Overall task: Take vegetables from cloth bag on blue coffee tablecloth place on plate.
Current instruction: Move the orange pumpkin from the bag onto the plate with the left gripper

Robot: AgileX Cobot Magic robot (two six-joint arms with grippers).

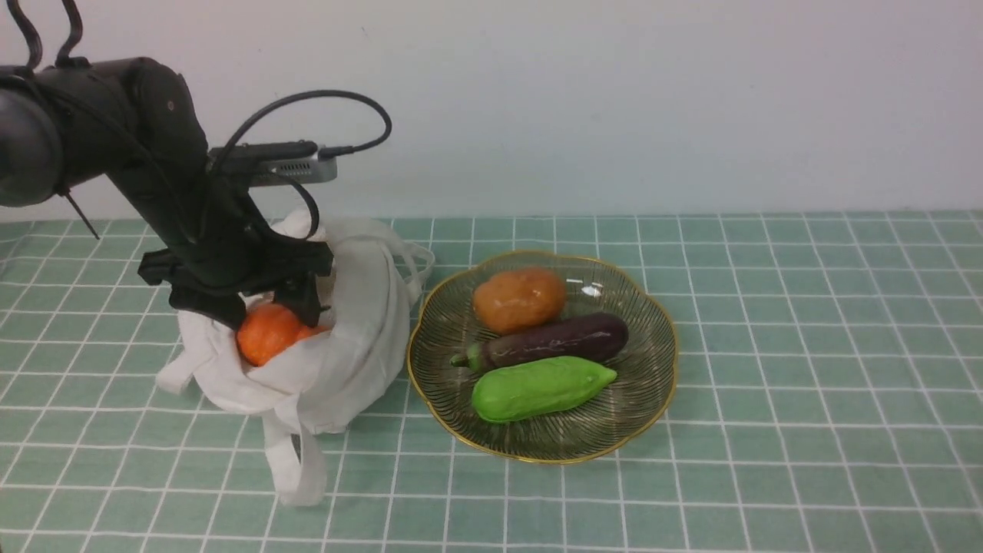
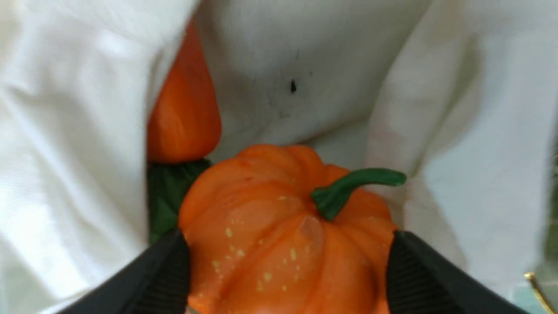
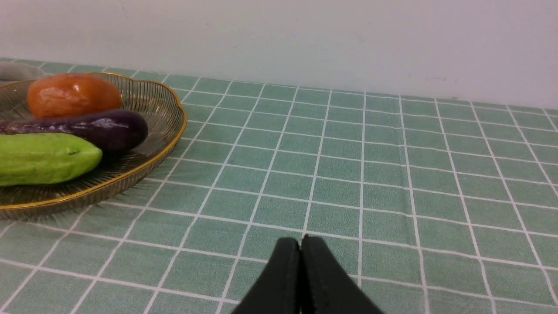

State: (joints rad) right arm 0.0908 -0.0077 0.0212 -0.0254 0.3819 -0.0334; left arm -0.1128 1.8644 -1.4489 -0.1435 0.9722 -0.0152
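Observation:
The white cloth bag (image 1: 349, 361) sits at the left on the teal grid tablecloth (image 1: 806, 346). My left gripper (image 1: 267, 313) reaches into its mouth, and its jaws press both sides of the ribbed orange pumpkin (image 1: 265, 334). In the left wrist view the gripper (image 2: 287, 266) holds the pumpkin (image 2: 270, 235) by its flanks, green stem up. An orange carrot (image 2: 185, 117) with green top lies behind it inside the bag (image 2: 65, 131). The gold-rimmed glass plate (image 1: 537, 453) stands right of the bag. My right gripper (image 3: 301, 240) is shut and empty, raised over the cloth, right of the plate (image 3: 130, 172).
The plate holds a brown-orange potato (image 1: 519, 299), a purple eggplant (image 1: 557, 340) and a green gourd (image 1: 537, 389). The bag's strap handles trail toward the front (image 1: 296, 461). A white wall runs along the back of the table.

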